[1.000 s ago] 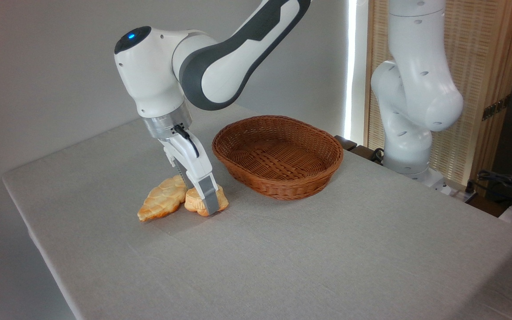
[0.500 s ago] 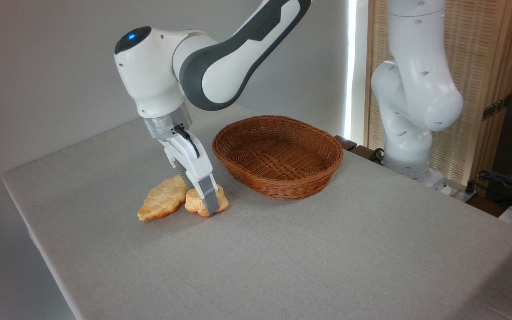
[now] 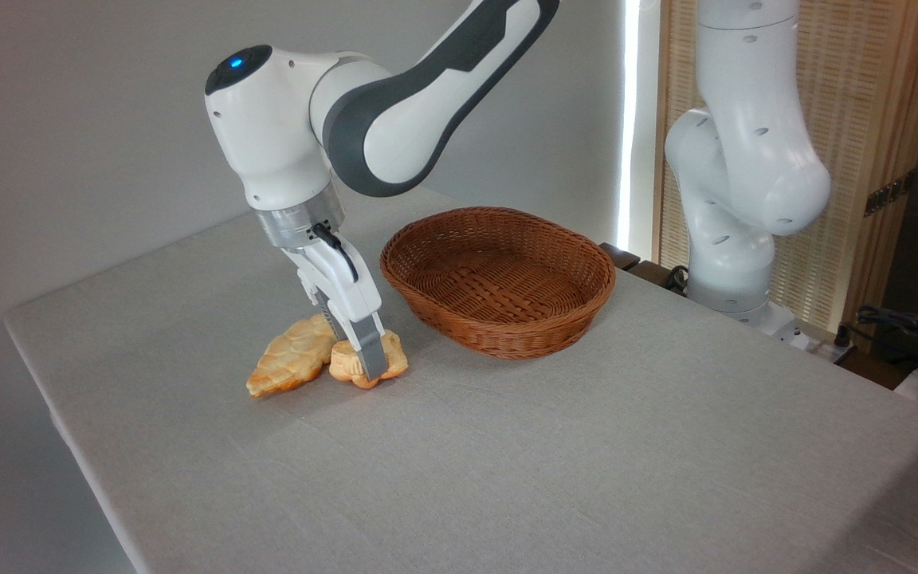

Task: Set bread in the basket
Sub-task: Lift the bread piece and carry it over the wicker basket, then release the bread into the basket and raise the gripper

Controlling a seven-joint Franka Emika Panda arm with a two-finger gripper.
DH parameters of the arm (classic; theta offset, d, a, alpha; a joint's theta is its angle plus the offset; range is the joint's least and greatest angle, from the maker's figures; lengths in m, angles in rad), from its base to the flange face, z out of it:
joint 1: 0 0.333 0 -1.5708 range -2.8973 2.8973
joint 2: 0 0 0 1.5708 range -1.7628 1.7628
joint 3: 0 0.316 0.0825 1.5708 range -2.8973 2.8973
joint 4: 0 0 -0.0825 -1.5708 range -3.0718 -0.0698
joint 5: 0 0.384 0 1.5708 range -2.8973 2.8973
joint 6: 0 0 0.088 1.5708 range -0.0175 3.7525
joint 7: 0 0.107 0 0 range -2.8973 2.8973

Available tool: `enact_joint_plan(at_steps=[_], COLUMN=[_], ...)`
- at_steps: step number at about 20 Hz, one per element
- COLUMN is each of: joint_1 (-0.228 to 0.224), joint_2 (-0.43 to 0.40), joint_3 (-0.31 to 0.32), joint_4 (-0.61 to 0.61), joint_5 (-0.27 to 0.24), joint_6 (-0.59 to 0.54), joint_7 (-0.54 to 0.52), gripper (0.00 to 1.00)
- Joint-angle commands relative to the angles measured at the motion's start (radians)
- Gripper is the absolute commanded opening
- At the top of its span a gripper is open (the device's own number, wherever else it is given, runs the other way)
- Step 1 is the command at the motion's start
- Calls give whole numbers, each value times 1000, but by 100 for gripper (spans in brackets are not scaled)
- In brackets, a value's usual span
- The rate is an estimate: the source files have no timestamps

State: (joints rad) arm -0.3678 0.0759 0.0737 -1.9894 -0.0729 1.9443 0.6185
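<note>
Since a second ago the gripper (image 3: 366, 363) has not risen, only closed on the bun (image 3: 363, 367): its underside still rests on the table (image 3: 507, 446). The near finger (image 3: 371, 355) crosses the bun's front, the other is hidden behind it, so the jaws stand narrow, clamped on the bun. It rests well in from the table's left edge, just beside the pastry (image 3: 290, 365) and left of the basket (image 3: 499, 279), outside it.
</note>
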Motion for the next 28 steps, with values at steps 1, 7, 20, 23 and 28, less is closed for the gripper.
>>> enact_joint_plan(at_steps=[1,7,20,23,28], joint_1=[1,-7,-30,-30,-28], joint_2=[-65,-171,-209,-203,-193], joint_3=[11,2,-86,-86,-86], joint_4=[1,17,12,12,12], joint_5=[-8,-54,-96,-97,-97], joint_6=[-54,-215,-508,-522,-527], joint_7=[20,13,-33,-33,-31], gripper=[59,59,100,100,100])
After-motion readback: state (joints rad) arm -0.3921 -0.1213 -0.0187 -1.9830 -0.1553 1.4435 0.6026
